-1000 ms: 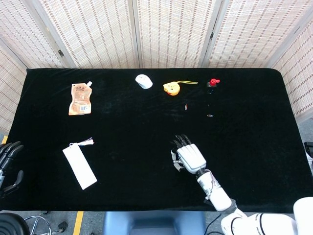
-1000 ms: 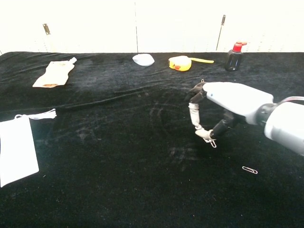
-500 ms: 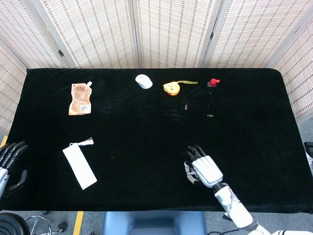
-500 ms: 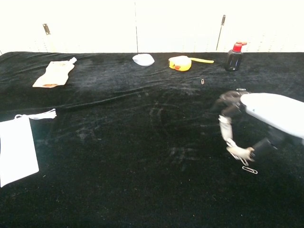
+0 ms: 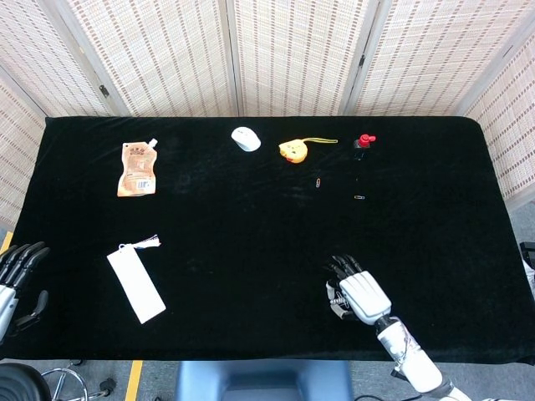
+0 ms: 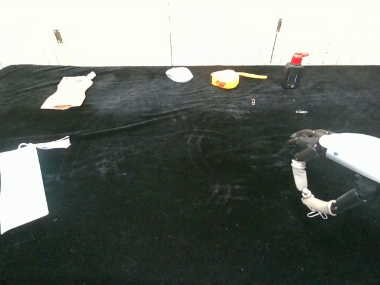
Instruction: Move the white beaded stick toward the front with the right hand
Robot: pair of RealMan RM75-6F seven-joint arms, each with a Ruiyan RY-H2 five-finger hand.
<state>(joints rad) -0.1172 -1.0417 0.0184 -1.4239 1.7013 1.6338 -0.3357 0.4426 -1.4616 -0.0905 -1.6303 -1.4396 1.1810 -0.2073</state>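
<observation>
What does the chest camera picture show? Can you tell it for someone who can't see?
The robot's right hand holds a small metal paperclip between thumb and fingers, low over the near right part of a black table. A white pouch lies at left; an orange packet, white mouse, yellow toy and dark bottle line the far edge.

Right robot hand (image 5: 359, 294) near table (image 5: 251, 217) front edge.

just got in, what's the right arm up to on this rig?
The right hand holds a small metal paperclip between thumb and fingers, low over the black cloth table near its front edge, right of centre. Another small metal paperclip lies right below the thumb's tip. The left hand hangs open off the table's left edge, touching nothing. The orange pouch and white flat bag sit untouched.
</observation>
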